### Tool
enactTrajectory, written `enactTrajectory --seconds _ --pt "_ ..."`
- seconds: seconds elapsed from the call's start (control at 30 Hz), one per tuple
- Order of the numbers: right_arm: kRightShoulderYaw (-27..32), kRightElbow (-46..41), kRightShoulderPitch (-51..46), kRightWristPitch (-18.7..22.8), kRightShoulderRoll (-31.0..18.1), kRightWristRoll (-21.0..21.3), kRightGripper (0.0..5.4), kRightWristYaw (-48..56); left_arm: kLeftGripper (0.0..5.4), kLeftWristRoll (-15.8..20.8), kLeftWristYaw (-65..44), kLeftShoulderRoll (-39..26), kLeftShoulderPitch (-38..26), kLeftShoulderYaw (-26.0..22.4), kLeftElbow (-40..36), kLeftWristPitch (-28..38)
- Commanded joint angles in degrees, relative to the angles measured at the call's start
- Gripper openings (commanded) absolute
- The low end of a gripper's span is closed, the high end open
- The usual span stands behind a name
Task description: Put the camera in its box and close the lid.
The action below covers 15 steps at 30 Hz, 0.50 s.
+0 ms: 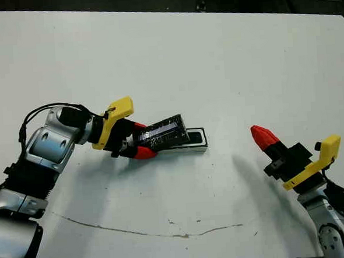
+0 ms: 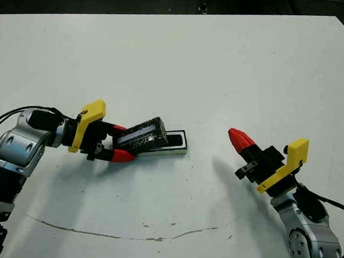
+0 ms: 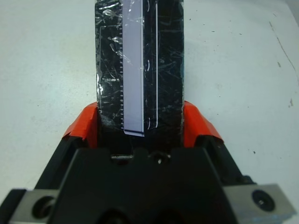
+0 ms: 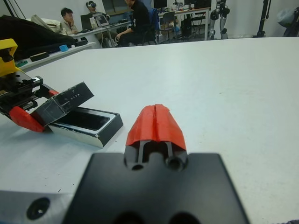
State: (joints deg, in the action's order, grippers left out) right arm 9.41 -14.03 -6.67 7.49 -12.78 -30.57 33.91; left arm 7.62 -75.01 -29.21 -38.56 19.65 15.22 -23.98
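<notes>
Two red fingers of the left gripper (image 1: 142, 143) pinch the lid (image 1: 165, 133) by one end, holding it tilted over the near end of the box (image 1: 197, 145) — the camera (image 4: 83, 120) appears to lie inside. The right gripper (image 4: 155, 125), fingers pressed together and empty, waits well apart from the box. Lowered askew, the lid could catch the rim and shove the box — or sit crooked.

— What carries everything here?
— A white table (image 1: 214, 62), broad and flat, with a dark edge along its far side.
— What lies directly on it?
— One small shallow box (image 1: 197, 140), black-rimmed, resting flat near the middle.
— Any marks on the surface?
— A thin brownish crack line (image 1: 137, 230) runs across the table, nearer the robot than the box.
</notes>
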Motion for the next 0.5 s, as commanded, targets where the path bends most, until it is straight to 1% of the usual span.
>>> enactTrajectory --seconds 0.03,0.2,0.3,0.4,0.5 --pt "-0.02 0.2 -0.64 -1.2 -0.19 0.95 0.0 -0.38 3.17 -0.9 -1.94 0.41 1.55 3.25 0.51 -0.23" --pt "0.07 0.06 -0.57 -0.09 -0.1 0.01 0.0 -0.46 3.17 -1.76 -0.54 1.49 1.07 4.95 -0.54 -2.23" --pt "-0.07 0.23 -0.64 -0.87 -0.27 0.59 0.0 -0.32 3.17 -3.81 1.5 2.1 0.85 6.29 -1.65 -0.5" --pt "-0.07 0.21 -0.72 -0.9 -0.2 0.6 0.0 -0.39 3.17 -4.83 2.63 3.02 0.46 7.31 -1.71 0.0" --pt "-0.13 -0.13 -0.88 -0.56 -0.02 0.56 0.0 -0.87 3.17 -5.5 3.38 4.6 -0.59 8.5 -1.22 -2.24"
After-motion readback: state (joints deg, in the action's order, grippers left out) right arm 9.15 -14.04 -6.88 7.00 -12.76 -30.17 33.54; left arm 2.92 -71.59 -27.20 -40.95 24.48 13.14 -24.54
